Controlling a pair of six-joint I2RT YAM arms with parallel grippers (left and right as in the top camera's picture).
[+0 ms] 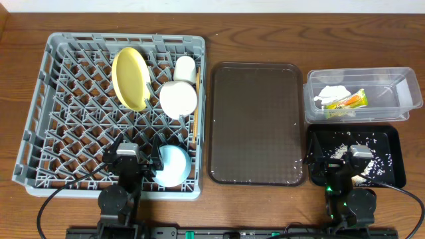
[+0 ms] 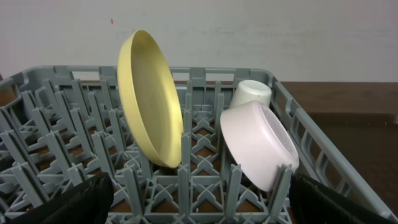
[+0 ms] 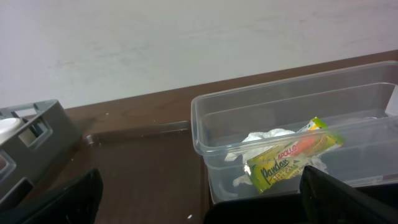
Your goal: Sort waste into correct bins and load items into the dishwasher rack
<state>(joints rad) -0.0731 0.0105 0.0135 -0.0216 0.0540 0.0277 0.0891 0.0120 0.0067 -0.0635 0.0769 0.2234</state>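
The grey dishwasher rack (image 1: 60, 99) holds the yellow plate (image 1: 130, 77) on edge, a large white bowl (image 1: 178, 99), a smaller cream cup (image 1: 185, 68), the light blue bowl (image 1: 174, 164) and the chopsticks (image 1: 195, 123). The plate (image 2: 149, 99), white bowl and cup (image 2: 258, 143) also show in the left wrist view. The clear tub (image 1: 392, 83) holds the white tissue (image 1: 332, 93) and the green-and-orange wrapper (image 1: 348, 101), seen too in the right wrist view (image 3: 292, 155). The black tray (image 1: 392, 136) holds rice crumbs (image 1: 382, 159). My left gripper (image 1: 137, 159) is open and empty over the rack's front. My right gripper (image 1: 339, 159) is open and empty over the black tray.
The brown serving tray (image 1: 255, 123) lies between the rack and the bins, with a few pale crumbs at its right edge. Wooden table (image 1: 20, 40) surrounds everything. The rack's corner (image 3: 31, 143) shows at the left of the right wrist view.
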